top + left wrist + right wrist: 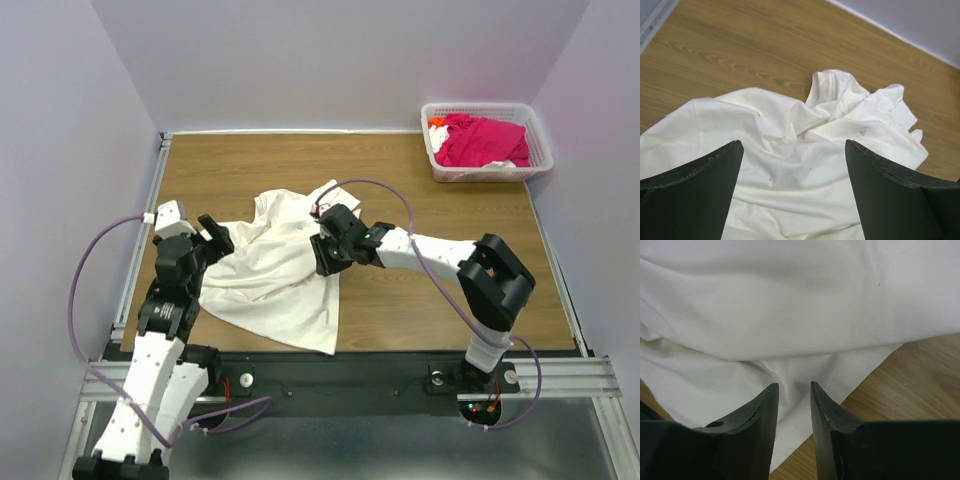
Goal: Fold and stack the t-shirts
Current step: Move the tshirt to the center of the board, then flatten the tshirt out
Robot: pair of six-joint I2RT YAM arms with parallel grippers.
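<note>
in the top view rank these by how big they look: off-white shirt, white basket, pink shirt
1. off-white shirt, spread on the table
2. white basket
3. pink shirt, bunched inside the basket, farther from the camera

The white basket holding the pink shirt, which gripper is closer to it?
Right. The right gripper sits mid-table at the right edge of the off-white shirt, with the basket in the far right corner; the left gripper is at the shirt's left side.
</note>
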